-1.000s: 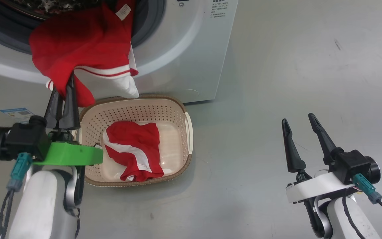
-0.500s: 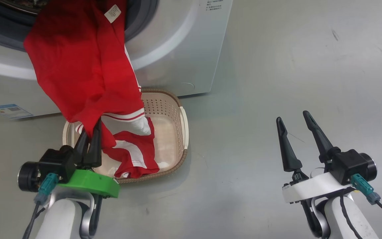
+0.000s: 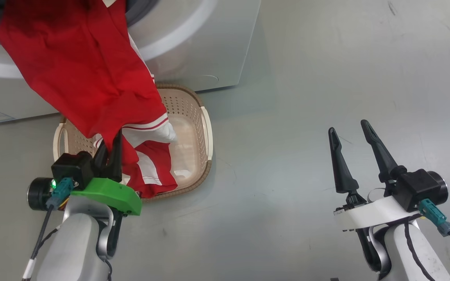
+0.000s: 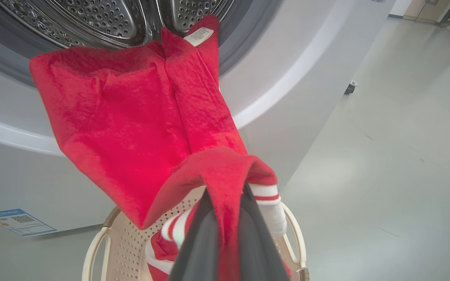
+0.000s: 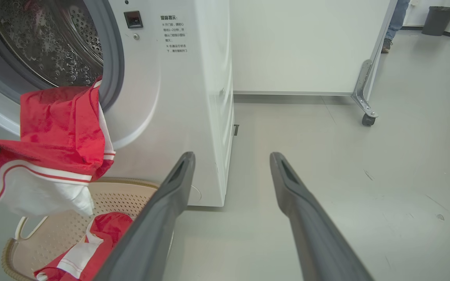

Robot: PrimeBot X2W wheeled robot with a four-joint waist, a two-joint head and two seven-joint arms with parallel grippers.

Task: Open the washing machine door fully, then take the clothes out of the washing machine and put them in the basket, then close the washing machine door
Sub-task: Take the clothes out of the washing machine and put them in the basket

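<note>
You're looking at grey floor (image 3: 307, 78): left hand (image 3: 111, 144) is pinching clothes (image 3: 76, 70) draping from washing machine (image 3: 209, 47) over basket (image 3: 206, 132); right hand (image 3: 348, 127) is gaping wide.

The small cream plastic basket (image 3: 206, 128) is sitting on the grey floor (image 3: 287, 97), right in front of the big white washing machine (image 3: 193, 58). A red-and-white cloth top (image 3: 84, 78) is hanging from the machine's round hole down over the basket, w/ its low end between the left gripper (image 3: 111, 150) fingers. Another red-and-white cloth piece (image 3: 150, 171) is lying in the basket. The right gripper (image 3: 348, 128) is hanging well apart, off to the R.
</note>
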